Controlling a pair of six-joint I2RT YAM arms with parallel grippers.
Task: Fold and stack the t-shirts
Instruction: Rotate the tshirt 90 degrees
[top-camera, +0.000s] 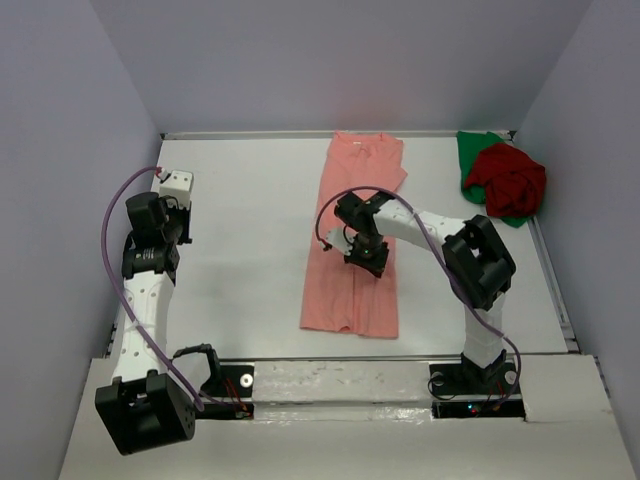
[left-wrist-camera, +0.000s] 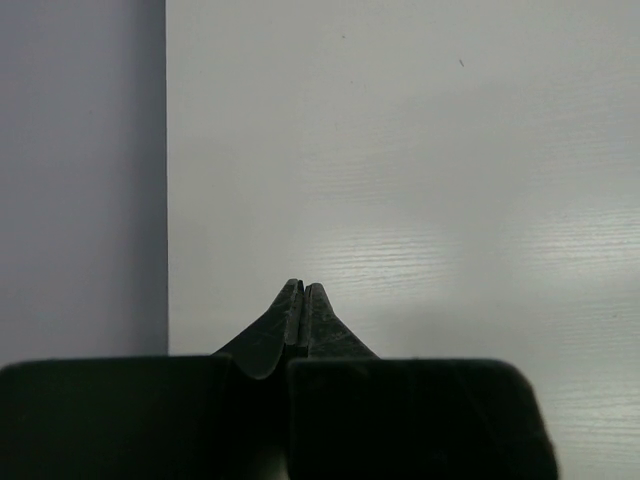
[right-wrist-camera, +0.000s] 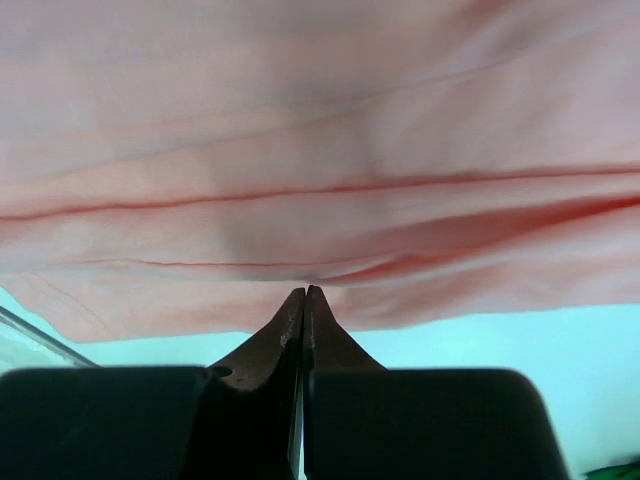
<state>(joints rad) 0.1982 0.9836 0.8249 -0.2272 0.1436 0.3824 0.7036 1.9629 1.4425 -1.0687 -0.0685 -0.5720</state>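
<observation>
The right end effector (top-camera: 368, 258) hangs over the middle of the salmon-pink t-shirt (top-camera: 345, 295), near the centre of the overhead frame. In its wrist view the end effector (right-wrist-camera: 305, 292) has its fingers pressed together. Their tips meet right at the near edge of the pink cloth (right-wrist-camera: 320, 150), and we see no fabric caught between them. We cannot tell whether the tips touch the cloth.

The pink shirt lies as a long narrow strip on the white tabletop (top-camera: 240, 260), running from the top centre of the frame down toward the lower centre. Its collar end is at the top and soft creases run across it.

At the upper right, the dark red t-shirt (top-camera: 508, 178) sits bunched on top of the green t-shirt (top-camera: 472, 152), well apart from the pink one.

The left end effector (top-camera: 172, 195) is at the upper left of the overhead frame. Its wrist view shows this end effector (left-wrist-camera: 303, 288) also pressed together and holding nothing, with bare tabletop (left-wrist-camera: 400, 200) ahead and a grey wall (left-wrist-camera: 80, 170) along the left.
</observation>
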